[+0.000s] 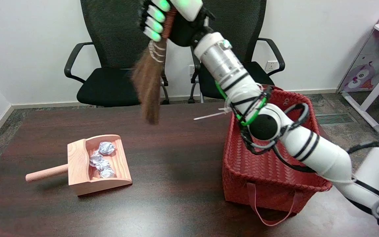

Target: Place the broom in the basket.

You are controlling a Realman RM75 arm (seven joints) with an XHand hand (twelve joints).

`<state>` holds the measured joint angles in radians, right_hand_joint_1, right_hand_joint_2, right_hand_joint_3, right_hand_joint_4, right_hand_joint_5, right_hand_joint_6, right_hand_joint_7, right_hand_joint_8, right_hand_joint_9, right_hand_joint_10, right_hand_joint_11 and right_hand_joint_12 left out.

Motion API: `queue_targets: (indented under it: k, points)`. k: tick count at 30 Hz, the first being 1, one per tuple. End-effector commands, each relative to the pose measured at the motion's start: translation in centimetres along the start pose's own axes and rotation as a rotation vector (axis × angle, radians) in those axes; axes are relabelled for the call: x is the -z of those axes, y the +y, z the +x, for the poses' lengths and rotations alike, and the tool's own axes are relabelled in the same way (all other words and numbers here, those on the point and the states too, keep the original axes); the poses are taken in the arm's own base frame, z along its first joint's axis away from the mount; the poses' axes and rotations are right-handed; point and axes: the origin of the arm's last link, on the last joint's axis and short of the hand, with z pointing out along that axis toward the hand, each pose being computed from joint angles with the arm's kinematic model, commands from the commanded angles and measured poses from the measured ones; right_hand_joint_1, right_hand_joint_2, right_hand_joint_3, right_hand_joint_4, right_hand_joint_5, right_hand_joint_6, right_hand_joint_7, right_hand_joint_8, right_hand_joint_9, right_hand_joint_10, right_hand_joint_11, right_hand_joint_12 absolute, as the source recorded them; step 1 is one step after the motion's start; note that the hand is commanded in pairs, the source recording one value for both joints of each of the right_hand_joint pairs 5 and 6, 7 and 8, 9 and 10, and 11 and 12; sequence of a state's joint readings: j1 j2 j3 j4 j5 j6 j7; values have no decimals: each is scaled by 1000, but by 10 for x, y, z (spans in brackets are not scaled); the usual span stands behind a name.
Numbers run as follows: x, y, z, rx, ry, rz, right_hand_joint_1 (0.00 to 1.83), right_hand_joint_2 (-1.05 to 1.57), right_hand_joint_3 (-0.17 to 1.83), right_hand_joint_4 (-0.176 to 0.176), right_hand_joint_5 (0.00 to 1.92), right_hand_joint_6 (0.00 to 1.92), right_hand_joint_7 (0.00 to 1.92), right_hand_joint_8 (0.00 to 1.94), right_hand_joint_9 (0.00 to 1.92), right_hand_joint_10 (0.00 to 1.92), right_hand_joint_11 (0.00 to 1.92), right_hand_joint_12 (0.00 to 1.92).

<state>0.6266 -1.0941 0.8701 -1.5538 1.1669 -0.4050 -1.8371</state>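
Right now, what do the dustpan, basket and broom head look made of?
Dustpan: pale unfinished-looking wood, grain visible, matte. Basket: red woven strips, probably plastic, slight sheen. Broom: brown natural-looking fibres, white binding, held up by the right hand.

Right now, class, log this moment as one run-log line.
hand: grips broom, raised | bristles: hang down over table | basket: right of broom, arm across it | dustpan: holds foil balls

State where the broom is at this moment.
In the head view, the broom hangs in the air at upper centre, gripped by the right hand, left of the red basket, bristles above the table.
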Motion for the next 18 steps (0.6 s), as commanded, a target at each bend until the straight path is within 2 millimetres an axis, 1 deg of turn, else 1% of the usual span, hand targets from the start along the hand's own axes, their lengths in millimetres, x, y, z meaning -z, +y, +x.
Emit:
queue_targets:
  k: [1, 10, 14, 18]
  points:
    - [74, 6, 46, 389, 225, -40, 714, 1518, 1833, 15, 1920, 1920, 1920, 1920, 1920, 1920, 1920, 1920]
    - [100, 29, 44, 370, 244, -109, 731, 1495, 1833, 14, 1920, 1920, 1920, 1920, 1920, 1920, 1920, 1920]
    - [103, 35, 44, 368, 242, -126, 734, 1487, 1833, 13, 1920, 1920, 1920, 1920, 1920, 1920, 1920, 1920]
    - [101, 36, 40, 369, 222, -131, 736, 1456, 1833, 11, 1920, 1920, 1920, 1920, 1920, 1920, 1920, 1920]
